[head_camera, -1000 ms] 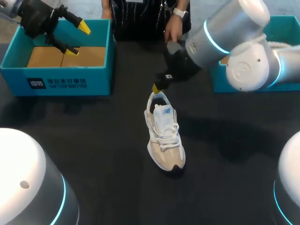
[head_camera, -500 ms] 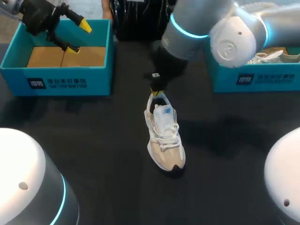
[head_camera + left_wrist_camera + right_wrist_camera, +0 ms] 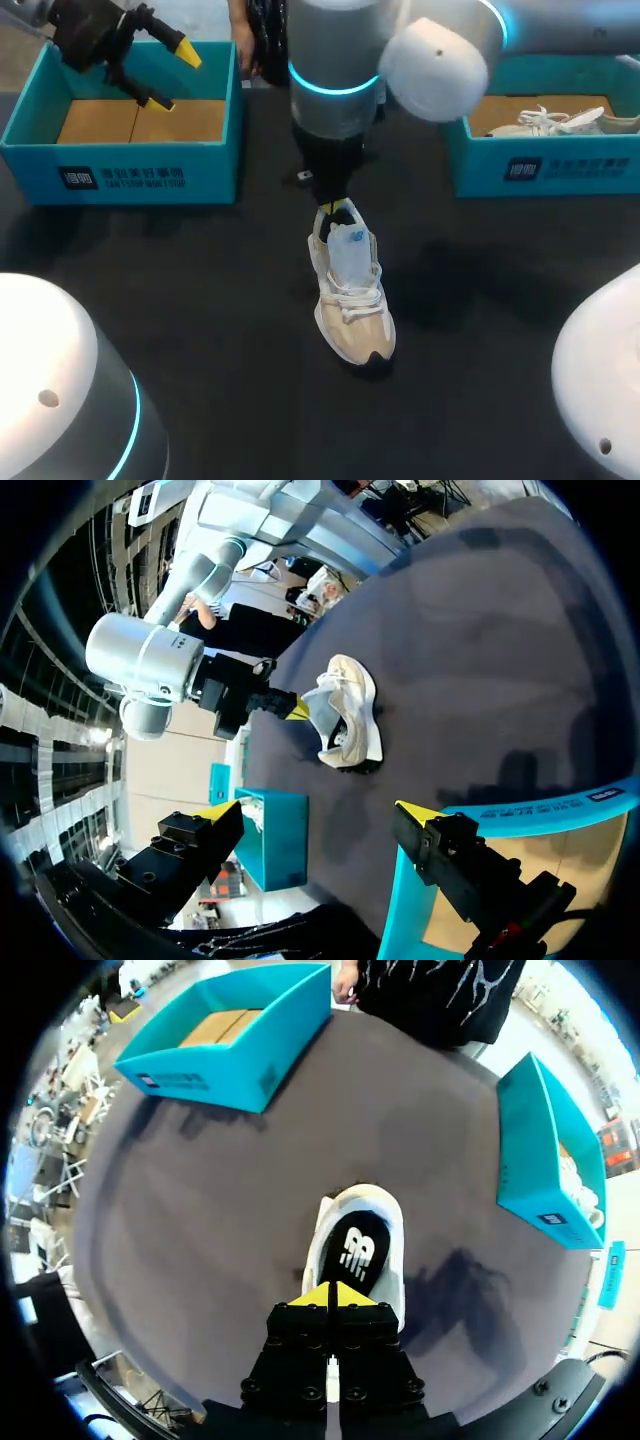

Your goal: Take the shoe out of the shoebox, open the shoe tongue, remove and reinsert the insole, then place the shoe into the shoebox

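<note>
A white and beige shoe [image 3: 353,300] stands upright on the black table [image 3: 200,300], toe towards me, and also shows in the left wrist view [image 3: 348,715]. My right gripper [image 3: 329,209] is at its heel opening, tips pressed together and shut. In the right wrist view that gripper [image 3: 330,1296] hovers over the tongue side of the opening, with the black insole [image 3: 355,1248] lying inside the shoe [image 3: 393,1260] ahead of it. I cannot see anything pinched between the tips. My left gripper [image 3: 176,78] hangs open over the left teal shoebox [image 3: 120,175], fingers wide apart [image 3: 315,813] and empty.
The left shoebox holds brown cardboard [image 3: 140,120]. A second teal shoebox [image 3: 545,170] at the right back holds another white shoe [image 3: 550,121]. My right arm's bulky elbow [image 3: 430,60] reaches over the table's back middle.
My right arm has swung leftward across the back of the table, its gripper settling closer onto the shoe's opening. The hand near the far edge has drawn back. The left gripper has barely shifted.
</note>
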`<state>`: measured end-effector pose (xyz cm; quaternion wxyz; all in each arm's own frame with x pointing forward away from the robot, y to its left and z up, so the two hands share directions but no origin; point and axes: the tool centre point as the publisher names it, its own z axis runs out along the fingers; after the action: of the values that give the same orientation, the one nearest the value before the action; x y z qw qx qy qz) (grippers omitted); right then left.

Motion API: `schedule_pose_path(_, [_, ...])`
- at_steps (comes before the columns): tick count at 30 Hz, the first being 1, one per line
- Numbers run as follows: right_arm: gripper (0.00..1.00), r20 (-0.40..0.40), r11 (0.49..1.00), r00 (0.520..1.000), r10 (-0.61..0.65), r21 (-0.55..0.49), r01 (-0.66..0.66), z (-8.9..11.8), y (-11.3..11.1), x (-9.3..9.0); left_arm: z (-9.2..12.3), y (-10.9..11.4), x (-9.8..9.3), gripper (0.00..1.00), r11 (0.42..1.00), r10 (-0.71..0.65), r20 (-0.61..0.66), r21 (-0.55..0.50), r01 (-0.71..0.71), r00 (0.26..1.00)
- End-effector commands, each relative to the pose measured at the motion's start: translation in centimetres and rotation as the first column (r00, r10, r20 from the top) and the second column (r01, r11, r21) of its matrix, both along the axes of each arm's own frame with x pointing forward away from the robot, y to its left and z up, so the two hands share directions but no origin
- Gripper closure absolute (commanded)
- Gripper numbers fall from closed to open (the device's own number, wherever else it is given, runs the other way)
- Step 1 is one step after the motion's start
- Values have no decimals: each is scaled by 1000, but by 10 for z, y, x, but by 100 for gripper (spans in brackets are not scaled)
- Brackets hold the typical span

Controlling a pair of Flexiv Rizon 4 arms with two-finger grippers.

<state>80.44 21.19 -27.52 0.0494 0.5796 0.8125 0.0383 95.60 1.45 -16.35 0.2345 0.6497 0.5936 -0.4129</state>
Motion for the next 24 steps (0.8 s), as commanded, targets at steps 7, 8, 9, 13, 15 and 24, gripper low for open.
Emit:
schedule_pose_path(7, [100, 24, 997, 1000, -9, -73, 11, 0, 4, 0, 0, -7, -5, 0, 1000, 4, -3, 7, -4, 1000])
schedule_pose_path(8, [100, 24, 997, 1000, -9, -73, 11, 0, 4, 0, 0, -7, -6, 0, 1000, 3, -2, 11, -3, 1000])
schedule_pose_path(9, [100, 33, 998, 999, -25, -56, 27, -4, 2, 0, 1, -8, -7, 0, 1000, 3, -2, 12, -2, 1000])
schedule_pose_path(13, [100, 25, 998, 998, -66, -10, 66, -18, -5, 2, 5, -8, -12, 0, 1000, -1, -1, 19, 1, 1000])
schedule_pose_path(15, [100, 27, 998, 997, -70, -7, 70, -23, -7, 3, 7, -7, -14, 0, 1000, -2, 0, 25, 2, 1000])
schedule_pose_path(24, [100, -6, 994, 994, -107, 10, 107, -52, -17, 6, 10, 1, -18, 0, 999, 24, 11, 36, -25, 1000])
